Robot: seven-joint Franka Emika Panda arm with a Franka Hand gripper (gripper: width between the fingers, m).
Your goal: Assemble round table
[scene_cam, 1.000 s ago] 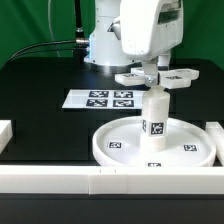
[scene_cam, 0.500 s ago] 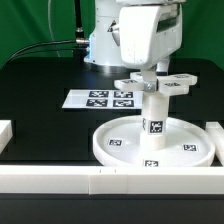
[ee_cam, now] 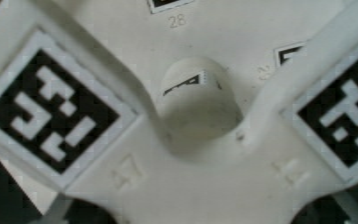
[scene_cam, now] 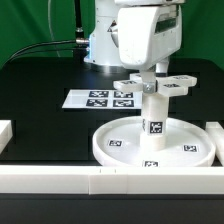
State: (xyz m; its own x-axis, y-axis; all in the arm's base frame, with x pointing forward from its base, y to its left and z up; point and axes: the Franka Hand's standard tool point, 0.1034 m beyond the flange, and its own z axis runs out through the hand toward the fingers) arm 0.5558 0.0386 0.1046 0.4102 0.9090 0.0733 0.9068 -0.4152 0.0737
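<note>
White cross-shaped piece (scene_cam: 152, 85) sits over post (scene_cam: 155, 118), well inside disc rim (scene_cam: 97, 148).

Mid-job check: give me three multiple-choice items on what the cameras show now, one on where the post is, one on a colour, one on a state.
1. Where does the post stand? A at the disc's middle; B at its rim; C off it.
2. The table top is: A white; B black; C green.
3. The post is: A lying on its side; B leaning; C upright.
Answers: 1 A, it rises from the disc's centre; 2 B, the surface around the parts is black; 3 C, its sides run straight up in the exterior view.
</note>
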